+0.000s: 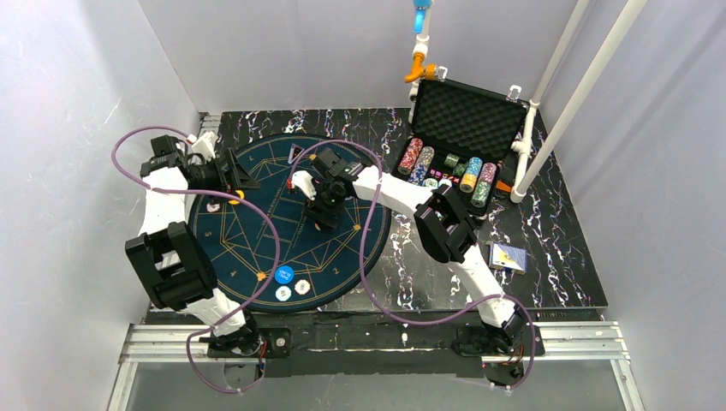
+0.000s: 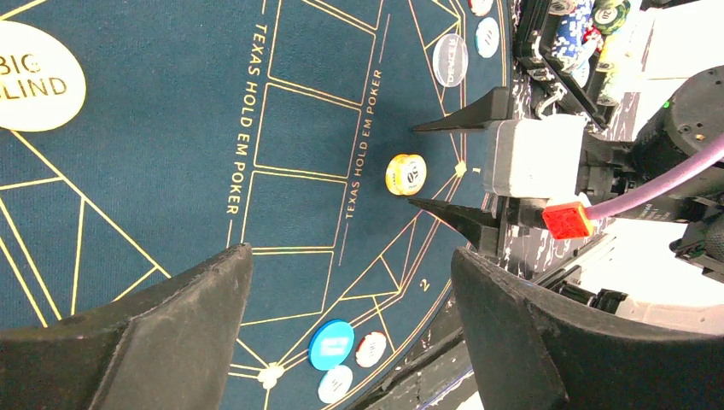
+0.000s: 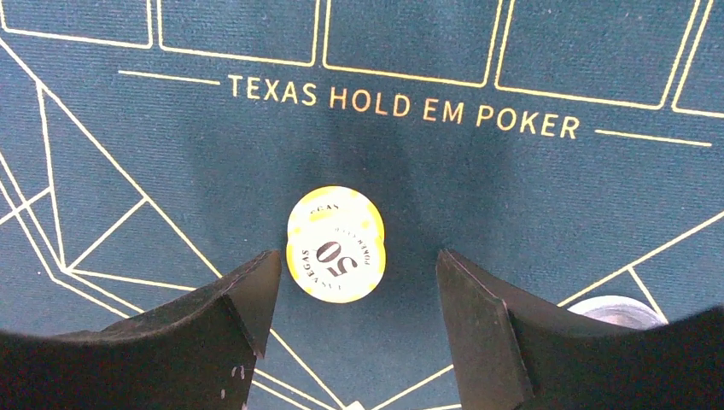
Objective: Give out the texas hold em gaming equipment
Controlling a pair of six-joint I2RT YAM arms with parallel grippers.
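Seen from above, the right hand (image 1: pixel 324 213) covers what lies under it on the round blue mat (image 1: pixel 224 241). Its own wrist camera shows a small stack of yellow chips (image 3: pixel 335 245) marked 50, flat on the mat between its spread fingers and touching neither. The left hand (image 2: pixel 350 252), also spread and holding nothing, faces them from across the mat.

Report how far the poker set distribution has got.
Done: a blue disc with two pale chips beside it and the Big Blind disc lie on the mat. In hand: the right gripper stands open astride a yellow chip stack on the mat. Left: chip rows in the case, the card deck on the table.
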